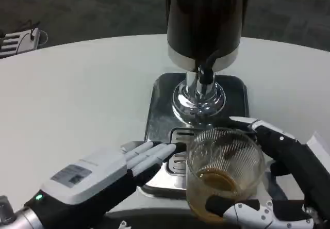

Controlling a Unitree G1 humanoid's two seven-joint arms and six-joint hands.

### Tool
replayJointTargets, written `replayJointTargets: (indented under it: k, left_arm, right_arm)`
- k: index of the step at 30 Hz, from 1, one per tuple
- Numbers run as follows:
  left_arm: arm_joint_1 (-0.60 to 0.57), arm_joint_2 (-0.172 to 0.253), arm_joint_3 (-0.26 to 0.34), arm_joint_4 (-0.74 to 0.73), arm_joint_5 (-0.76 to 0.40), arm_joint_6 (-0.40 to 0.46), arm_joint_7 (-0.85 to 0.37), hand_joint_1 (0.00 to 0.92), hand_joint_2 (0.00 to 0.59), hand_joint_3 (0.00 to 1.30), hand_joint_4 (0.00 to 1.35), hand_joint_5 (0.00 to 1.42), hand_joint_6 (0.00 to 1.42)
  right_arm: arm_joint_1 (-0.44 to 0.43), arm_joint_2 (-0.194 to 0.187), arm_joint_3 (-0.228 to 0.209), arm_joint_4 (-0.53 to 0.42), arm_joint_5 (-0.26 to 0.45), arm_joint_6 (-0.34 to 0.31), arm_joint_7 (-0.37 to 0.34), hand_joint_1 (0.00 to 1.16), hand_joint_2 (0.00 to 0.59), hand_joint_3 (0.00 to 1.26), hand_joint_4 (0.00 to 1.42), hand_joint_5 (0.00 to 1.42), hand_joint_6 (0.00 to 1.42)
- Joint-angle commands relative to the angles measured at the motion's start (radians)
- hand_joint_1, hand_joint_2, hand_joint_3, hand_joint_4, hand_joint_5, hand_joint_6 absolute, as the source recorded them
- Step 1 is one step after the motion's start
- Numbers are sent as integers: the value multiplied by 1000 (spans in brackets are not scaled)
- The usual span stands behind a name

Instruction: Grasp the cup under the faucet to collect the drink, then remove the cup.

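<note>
Right robot hand (278, 187) grips the ribbed glass cup (225, 169), drink pooled at its bottom, over the drip tray (160, 97) just in front of the faucet (205, 74). Left robot hand (116, 169) holds nothing, fingers above tray edge. Risk: tilting on withdrawal spills; cup could clip left fingertips (154, 154).

clear ribbed cup (225, 159), amber drink (215, 180); chrome dispenser (202, 43)
</note>
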Motion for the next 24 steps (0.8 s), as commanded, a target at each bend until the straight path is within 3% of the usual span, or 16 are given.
replayJointTargets:
  k: [1, 13, 24]
  left_arm:
    - [37, 9, 28, -47, 39, 19, 8, 0, 126, 0, 0, 0, 0]
    - [60, 6, 55, -74, 58, 55, 5, 0, 125, 0, 0, 0, 0]
    - [74, 5, 53, -93, 50, 71, 1, 0, 120, 0, 0, 0, 0]
  right_arm:
    - [11, -18, -28, -70, 40, 8, 26, 906, 299, 1005, 1230, 1424, 1424]
    - [105, -24, -105, -175, 76, 47, 65, 907, 299, 1017, 1230, 1424, 1424]
    - [142, -17, -123, -201, 83, 42, 69, 907, 299, 1019, 1230, 1424, 1424]
